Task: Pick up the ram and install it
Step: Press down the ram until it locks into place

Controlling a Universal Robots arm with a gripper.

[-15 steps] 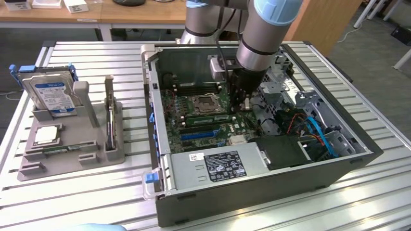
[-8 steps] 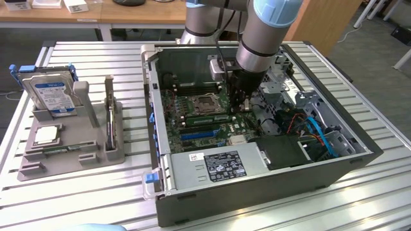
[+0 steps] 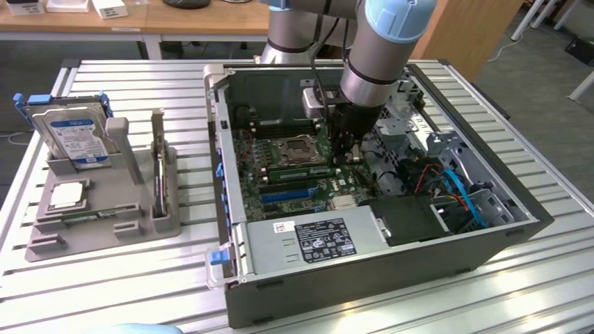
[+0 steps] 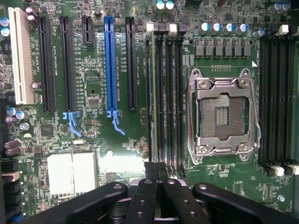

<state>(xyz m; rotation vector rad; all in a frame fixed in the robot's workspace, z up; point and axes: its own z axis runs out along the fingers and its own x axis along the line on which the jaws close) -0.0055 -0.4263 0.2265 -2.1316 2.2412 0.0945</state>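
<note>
Ram, a long narrow thin green circuit-board stick (image 4: 149, 93), shows edge-on in the wrist view, standing along the black memory slot nearest the expansion slots, and its near end reaches the closed black fingers of the gripper (image 4: 159, 172); the fingers are drawn fully together at that end, not pinching the stick, though whether they bear on its top edge cannot be told. Just beside the ram run three more black memory slots, and beyond them sits the square silver metal processor socket (image 4: 223, 114), open and bare. On the ram's other side lie the long blue expansion slot (image 4: 110, 65) and, farther off, the white plastic expansion slot (image 4: 19, 56). In the exterior view the gripper (image 3: 350, 154) reaches down into the open black computer case (image 3: 371, 278), with the ram (image 3: 302, 171) lying along the board just below the socket (image 3: 297, 147). Well apart, toward the exterior view's left, a grey plastic holder tray (image 3: 93, 229) rests on the slatted metal table (image 3: 111, 292), carrying the blue-labelled silver hard drive (image 3: 79, 136) upright and the small square silver processor chip (image 3: 67, 196) flat
</note>
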